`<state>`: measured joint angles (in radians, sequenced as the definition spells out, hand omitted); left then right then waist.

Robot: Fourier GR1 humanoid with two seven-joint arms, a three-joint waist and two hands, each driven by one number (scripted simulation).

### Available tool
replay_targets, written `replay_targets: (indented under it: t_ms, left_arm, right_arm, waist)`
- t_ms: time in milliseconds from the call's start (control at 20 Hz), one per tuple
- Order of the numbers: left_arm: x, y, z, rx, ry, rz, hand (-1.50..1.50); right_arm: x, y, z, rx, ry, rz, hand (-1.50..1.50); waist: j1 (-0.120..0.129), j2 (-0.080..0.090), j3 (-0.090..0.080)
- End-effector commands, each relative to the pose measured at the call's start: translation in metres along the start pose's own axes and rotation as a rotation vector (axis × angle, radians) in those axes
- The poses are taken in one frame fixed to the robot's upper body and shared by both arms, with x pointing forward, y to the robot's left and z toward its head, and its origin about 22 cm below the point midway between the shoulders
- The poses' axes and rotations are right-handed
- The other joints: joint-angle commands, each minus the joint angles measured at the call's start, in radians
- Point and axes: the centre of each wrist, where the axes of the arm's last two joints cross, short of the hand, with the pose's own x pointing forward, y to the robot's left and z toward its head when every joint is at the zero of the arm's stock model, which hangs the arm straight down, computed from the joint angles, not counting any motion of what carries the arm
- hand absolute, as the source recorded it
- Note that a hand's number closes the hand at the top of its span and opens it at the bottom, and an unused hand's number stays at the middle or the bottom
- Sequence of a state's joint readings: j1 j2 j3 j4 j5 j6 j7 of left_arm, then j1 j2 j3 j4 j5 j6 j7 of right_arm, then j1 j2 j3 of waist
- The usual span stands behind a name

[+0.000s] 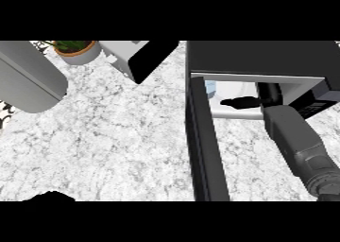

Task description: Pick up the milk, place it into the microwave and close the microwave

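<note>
Robot's right arm reaches into an open microwave on a marbled surface.

One microwave sits at two o'clock, its door swung wide toward six o'clock along the arm's left side, leaving a narrow lane for the forearm. The right hand is inside the cavity, pointing toward nine o'clock; whether it is clenched or released cannot be told. One pale milk carton stands inside, at the hand's ten o'clock, just beside it. The surface is broad and bare at the centre. At eleven o'clock sit one potted plant, one grey cylinder and one toaster-like box. The left hand shows only as a dark shape at seven o'clock.
</note>
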<state>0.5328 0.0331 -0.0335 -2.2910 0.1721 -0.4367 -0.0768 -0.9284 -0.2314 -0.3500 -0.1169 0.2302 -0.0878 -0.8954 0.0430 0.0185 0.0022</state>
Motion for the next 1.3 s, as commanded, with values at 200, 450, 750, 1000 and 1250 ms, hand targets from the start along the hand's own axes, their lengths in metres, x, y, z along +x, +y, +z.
replay_targets:
  t_ms: [200,450,750,1000,1250]
  left_arm:
    - [-0.007,-0.033,-0.020,-0.043,0.060,0.033,1.50]
    - [-0.020,-0.043,-0.033,-0.068,0.077,0.030,1.50]
    - [-0.023,-0.069,-0.051,-0.169,0.088,0.032,1.50]
    - [-0.025,-0.085,-0.066,-0.199,0.086,-0.004,1.50]
    - [-0.053,-0.108,-0.098,-0.299,0.074,-0.081,1.50]
  right_arm:
    - [-0.039,0.002,0.063,0.074,0.044,-0.237,-1.50]
    - [-0.057,0.007,0.106,0.068,0.049,-0.240,-1.50]
    - [-0.063,-0.004,0.130,0.066,0.072,-0.233,-1.50]
    - [-0.074,-0.031,0.188,0.045,0.098,-0.233,-1.50]
    - [-0.066,-0.071,0.216,0.020,0.090,-0.220,-1.50]
  waist:
    - [-0.047,-0.020,-0.001]
    - [-0.068,-0.027,-0.003]
    - [-0.070,-0.027,-0.003]
    - [-0.084,-0.031,-0.004]
    - [-0.084,-0.026,-0.004]
